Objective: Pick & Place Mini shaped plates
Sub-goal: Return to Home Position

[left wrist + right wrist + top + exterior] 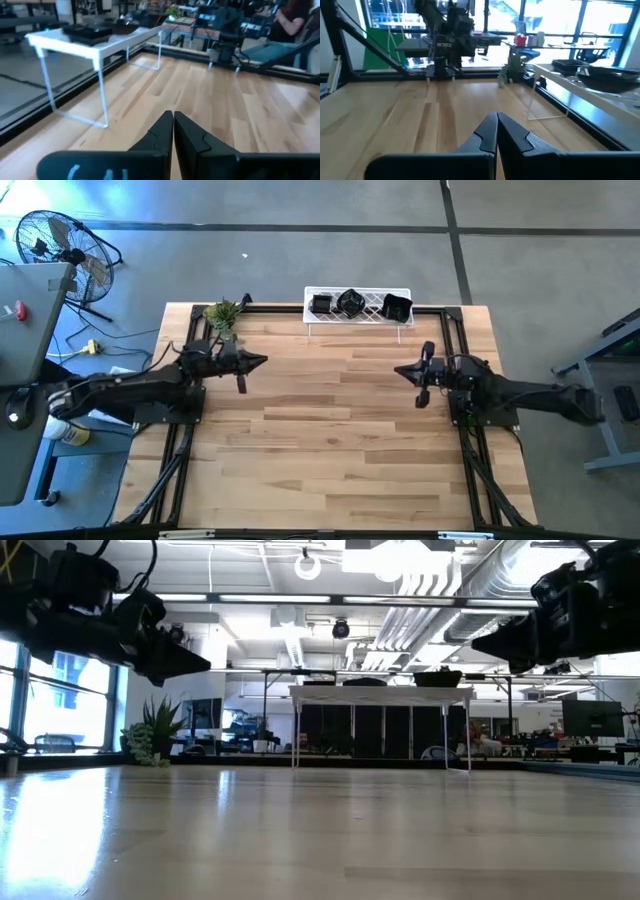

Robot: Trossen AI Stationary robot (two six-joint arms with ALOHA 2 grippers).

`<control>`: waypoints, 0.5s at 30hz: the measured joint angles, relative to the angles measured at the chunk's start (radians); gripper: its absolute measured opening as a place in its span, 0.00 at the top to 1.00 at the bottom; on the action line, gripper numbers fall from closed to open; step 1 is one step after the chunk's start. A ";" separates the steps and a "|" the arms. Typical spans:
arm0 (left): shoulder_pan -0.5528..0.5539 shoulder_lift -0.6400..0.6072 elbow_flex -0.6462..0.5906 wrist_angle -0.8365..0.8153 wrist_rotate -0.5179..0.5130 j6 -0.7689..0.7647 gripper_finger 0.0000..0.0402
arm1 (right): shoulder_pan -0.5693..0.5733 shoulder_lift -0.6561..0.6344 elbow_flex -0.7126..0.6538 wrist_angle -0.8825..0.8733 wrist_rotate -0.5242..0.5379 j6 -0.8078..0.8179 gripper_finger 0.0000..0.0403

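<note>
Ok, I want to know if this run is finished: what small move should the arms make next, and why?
Probably just hold both arms at rest. The black plates sit in three groups on the white rack, and I see none on the table. The left tool and right tool are both shut, empty, and hang above the table at their own sides.

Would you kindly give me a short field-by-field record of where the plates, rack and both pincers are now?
Rack: white wire, far edge of table, middle
Plates: black, in three groups on the rack
Left pincer: shut, empty, raised over table's left half
Right pincer: shut, empty, raised over table's right half
Plant: far left corner
</note>
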 joint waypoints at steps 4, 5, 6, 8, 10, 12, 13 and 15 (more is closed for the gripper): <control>0.025 -0.129 0.000 -0.146 -0.020 0.004 0.97 | -0.037 -0.110 -0.007 -0.110 0.003 -0.003 1.00; 0.033 -0.165 0.000 -0.183 -0.027 0.004 0.97 | -0.048 -0.135 -0.007 -0.136 0.003 -0.004 1.00; 0.040 -0.202 0.000 -0.215 -0.029 0.004 0.97 | -0.058 -0.157 -0.007 -0.160 0.001 -0.004 1.00; 0.053 -0.272 0.000 -0.269 -0.032 0.006 0.97 | -0.076 -0.201 -0.007 -0.194 -0.005 -0.001 1.00; 0.067 -0.345 0.000 -0.328 -0.037 0.006 0.97 | -0.090 -0.242 -0.007 -0.230 -0.006 0.001 1.00; 0.078 -0.418 -0.001 -0.389 -0.051 0.007 0.97 | -0.102 -0.282 -0.007 -0.270 -0.006 0.001 1.00; 0.080 -0.453 -0.012 -0.400 -0.052 0.009 0.97 | -0.108 -0.303 -0.007 -0.290 -0.006 0.001 1.00; 0.079 -0.523 -0.054 -0.403 -0.054 0.000 0.97 | -0.116 -0.338 -0.007 -0.301 -0.001 0.002 1.00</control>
